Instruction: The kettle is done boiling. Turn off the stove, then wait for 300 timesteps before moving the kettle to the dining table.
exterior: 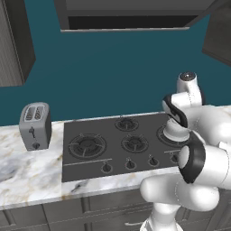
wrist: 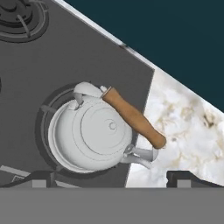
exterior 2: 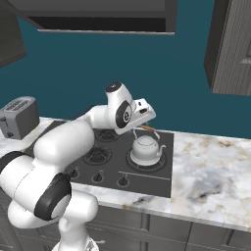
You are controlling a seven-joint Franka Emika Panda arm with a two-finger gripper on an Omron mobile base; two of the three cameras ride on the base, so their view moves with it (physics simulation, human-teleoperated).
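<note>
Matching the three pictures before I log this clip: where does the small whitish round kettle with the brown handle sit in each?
Left base view: kettle partly hidden behind the arm.
Right base view: small whitish round kettle, centre, on the dark-grey cooktop's right burner.
Hand view: lower centre.
Shared landmark: cooktop's edge against the marble counter.

Arm folded high, elbow forward, wrist bent down. Gripper (exterior 2: 138,126) points downward; in the hand view its two dark fingertips (wrist: 181,178) stand well apart, jaws open, holding nothing.
</note>
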